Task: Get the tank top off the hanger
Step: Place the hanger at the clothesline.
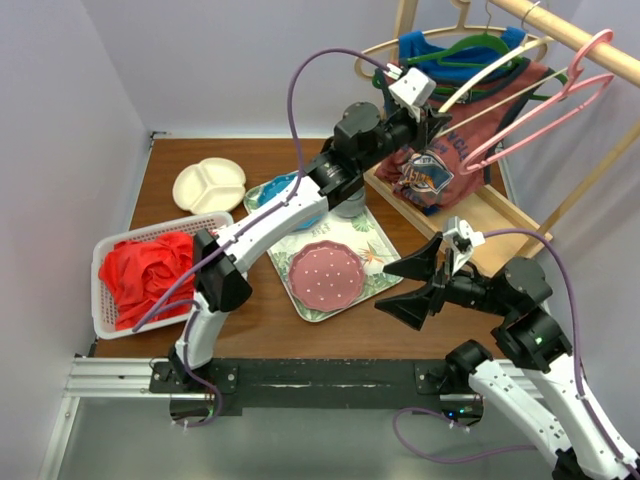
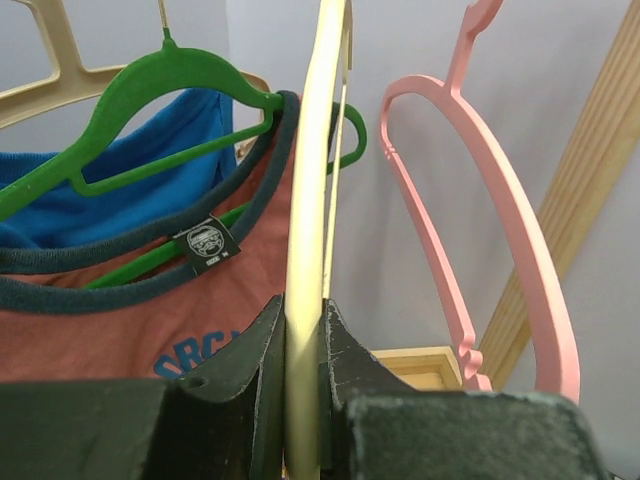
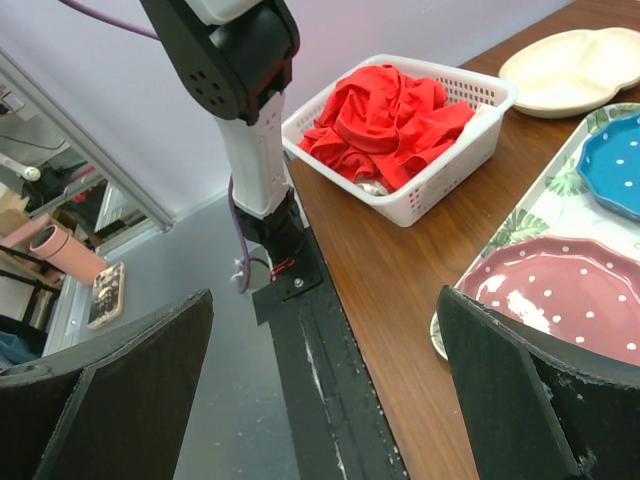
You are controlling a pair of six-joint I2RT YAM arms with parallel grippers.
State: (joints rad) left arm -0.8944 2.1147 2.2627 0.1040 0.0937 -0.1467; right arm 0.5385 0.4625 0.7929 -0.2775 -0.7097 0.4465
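Left wrist view shows your left fingers (image 2: 235, 390) clamped on the cream hanger (image 2: 312, 180); the tank top (image 2: 110, 330) hangs just beside it at 9 o'clock. Your right fingers (image 3: 110, 390) gape wide, empty.

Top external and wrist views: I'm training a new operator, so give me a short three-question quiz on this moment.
1. True or false: the right gripper hangs open, holding nothing.
2. Which one is the left gripper shut on? A green hanger, B cream hanger, C pink hanger.
3. Fill in: the white basket holds ___ cloth.
Key: 1 true; 2 B; 3 red.
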